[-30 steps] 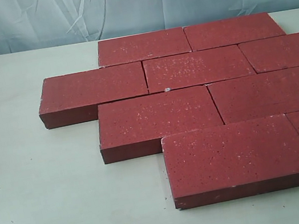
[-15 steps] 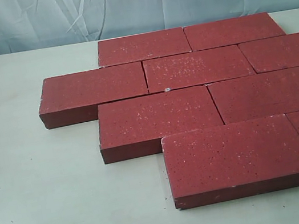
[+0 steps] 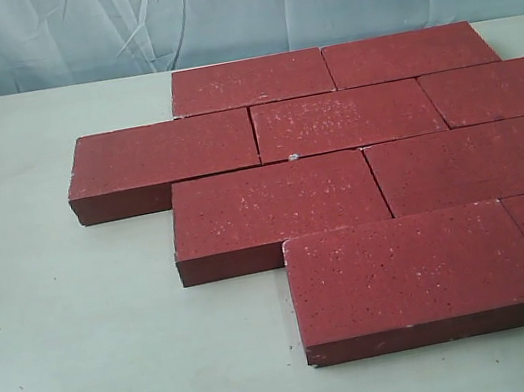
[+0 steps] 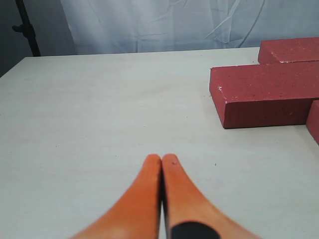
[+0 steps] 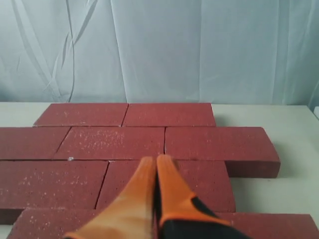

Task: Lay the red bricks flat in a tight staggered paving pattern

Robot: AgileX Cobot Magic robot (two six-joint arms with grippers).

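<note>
Both jaw pairs are pressed together, holding nothing: the left gripper (image 4: 162,158) over the table (image 4: 89,124), the right gripper (image 5: 156,159) over the red bricks (image 3: 341,182). In the exterior view these lie flat in four staggered rows, centre toward 3 o'clock; the cropped right edge may hide gaps. A careless nudge could open the seams.

The dark red rectangular paver bricks (image 3: 330,123) look like cast concrete or fired clay. Their tops are matt, rough and grainy, speckled with fine white flecks, and their side faces look slightly smoother. The pale off-white flat table (image 3: 82,329) has a smooth, matt top. The light blue-grey cloth backdrop (image 3: 209,12) is thin, creased fabric. The left gripper (image 4: 161,158) and right gripper (image 5: 152,160) have tapered orange fingers with a smooth satin finish, seemingly plastic or rubber.
</note>
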